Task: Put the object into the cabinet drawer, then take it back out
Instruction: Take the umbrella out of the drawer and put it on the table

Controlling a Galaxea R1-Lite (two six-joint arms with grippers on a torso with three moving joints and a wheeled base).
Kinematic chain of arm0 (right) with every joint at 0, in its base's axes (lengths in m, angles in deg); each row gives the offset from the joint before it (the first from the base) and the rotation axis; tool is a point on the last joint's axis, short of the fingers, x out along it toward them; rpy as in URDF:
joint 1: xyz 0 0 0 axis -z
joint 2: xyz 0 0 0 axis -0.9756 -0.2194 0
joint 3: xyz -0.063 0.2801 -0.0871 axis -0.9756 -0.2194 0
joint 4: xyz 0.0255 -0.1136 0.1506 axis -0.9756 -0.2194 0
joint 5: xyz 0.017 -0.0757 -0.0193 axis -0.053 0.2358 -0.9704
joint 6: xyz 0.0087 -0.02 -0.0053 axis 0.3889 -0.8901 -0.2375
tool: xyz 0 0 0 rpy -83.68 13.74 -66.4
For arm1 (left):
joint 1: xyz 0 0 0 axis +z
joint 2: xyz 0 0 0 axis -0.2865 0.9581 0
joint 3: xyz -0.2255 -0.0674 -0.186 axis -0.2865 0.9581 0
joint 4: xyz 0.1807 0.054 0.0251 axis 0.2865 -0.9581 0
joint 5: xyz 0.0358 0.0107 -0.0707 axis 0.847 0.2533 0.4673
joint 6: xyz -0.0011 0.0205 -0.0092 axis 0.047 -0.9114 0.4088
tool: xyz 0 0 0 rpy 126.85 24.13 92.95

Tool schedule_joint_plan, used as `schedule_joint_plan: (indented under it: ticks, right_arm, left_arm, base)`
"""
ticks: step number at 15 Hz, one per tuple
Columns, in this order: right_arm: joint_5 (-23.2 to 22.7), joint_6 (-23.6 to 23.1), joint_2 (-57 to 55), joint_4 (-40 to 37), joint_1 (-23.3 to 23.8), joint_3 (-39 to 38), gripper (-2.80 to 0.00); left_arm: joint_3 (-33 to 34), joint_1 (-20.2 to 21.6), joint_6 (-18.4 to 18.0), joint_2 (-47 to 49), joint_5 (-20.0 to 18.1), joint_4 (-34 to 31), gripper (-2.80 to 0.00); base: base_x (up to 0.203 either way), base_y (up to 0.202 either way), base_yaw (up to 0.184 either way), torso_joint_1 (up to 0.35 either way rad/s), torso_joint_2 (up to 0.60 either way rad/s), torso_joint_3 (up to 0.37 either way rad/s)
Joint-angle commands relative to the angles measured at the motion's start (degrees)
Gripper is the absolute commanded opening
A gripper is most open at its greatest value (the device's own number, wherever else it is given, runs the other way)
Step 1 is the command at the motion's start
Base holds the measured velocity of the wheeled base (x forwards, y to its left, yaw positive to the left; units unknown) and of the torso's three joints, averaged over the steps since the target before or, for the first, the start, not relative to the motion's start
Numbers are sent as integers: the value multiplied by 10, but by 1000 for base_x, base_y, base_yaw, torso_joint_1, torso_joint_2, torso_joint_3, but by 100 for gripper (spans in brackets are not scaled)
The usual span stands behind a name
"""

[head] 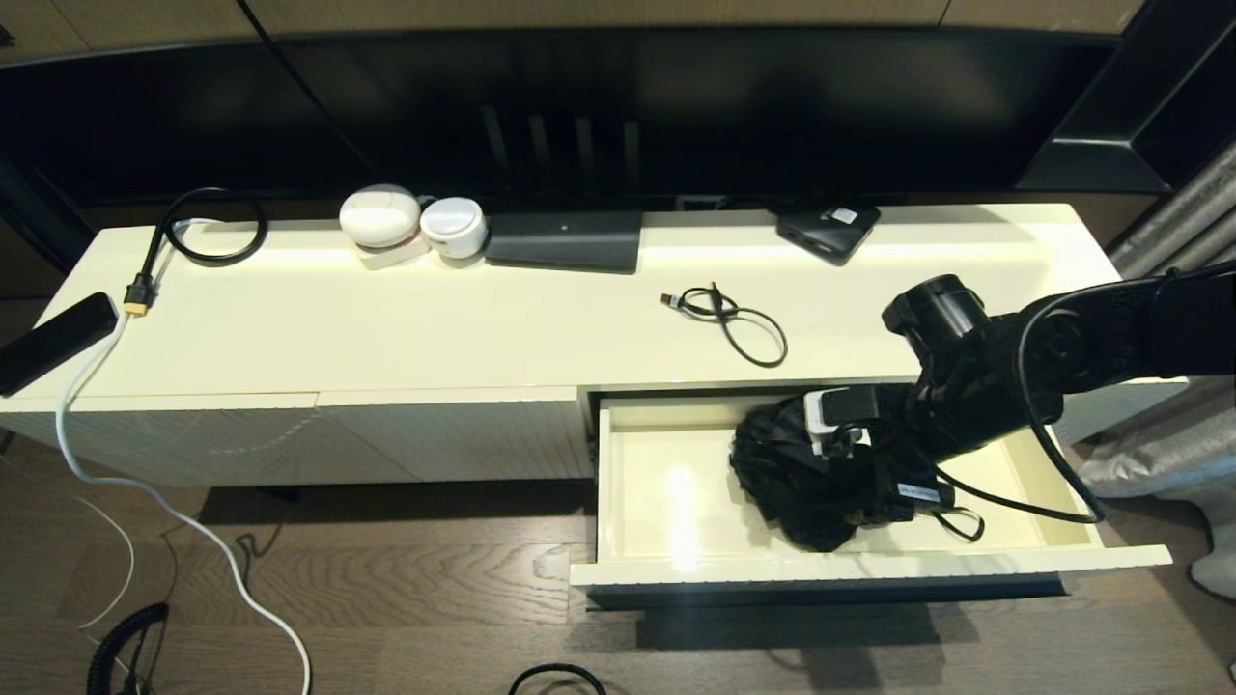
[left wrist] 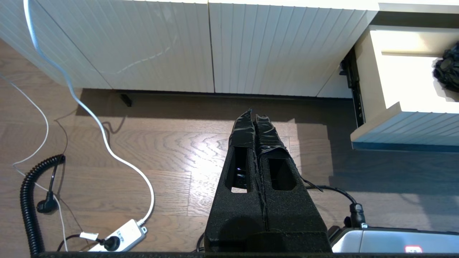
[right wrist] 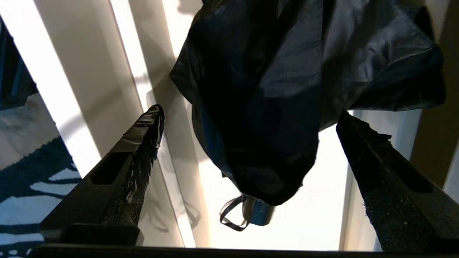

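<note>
The cabinet drawer (head: 618, 483) stands pulled out with its top open, so I can enter it from above. A folded black umbrella (head: 787, 473) lies across its middle; my right gripper (right wrist: 247, 118) hangs over it, fingers (right wrist: 143, 132) spread wide, one on each side with a gap to the fabric. The bare cream floor on the drawer's left half is free. Its front wall (head: 772, 569) and side walls bar any level approach. On the cabinet top (head: 435, 328), a looped black cable (head: 734, 319) lies just behind the drawer; the surface beside it is bare.
</note>
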Motion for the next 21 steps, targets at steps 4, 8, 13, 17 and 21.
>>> schedule_joint_plan:
  ticks: [4,8,13,17,21]
  right_arm:
    - [-1,-4,-24,-5,-1,8,0]
    - [-1,-2,-38,-5,-2,26,0]
    - [-1,-1,-56,-6,-9,30,0]
    - [-1,0,-68,-5,-9,30,0]
    - [-2,6,-78,-5,-9,30,0]
  left_arm:
    - [0,0,0,0,0,0,-280]
    - [0,0,0,0,0,0,-280]
    - [0,0,0,0,0,0,-280]
    - [0,0,0,0,0,0,-280]
    - [0,0,0,0,0,0,-280]
  base:
    - [0,0,0,0,0,0]
    - [0,0,0,0,0,0]
    - [0,0,0,0,0,0]
    - [0,0,0,0,0,0]
    - [0,0,0,0,0,0]
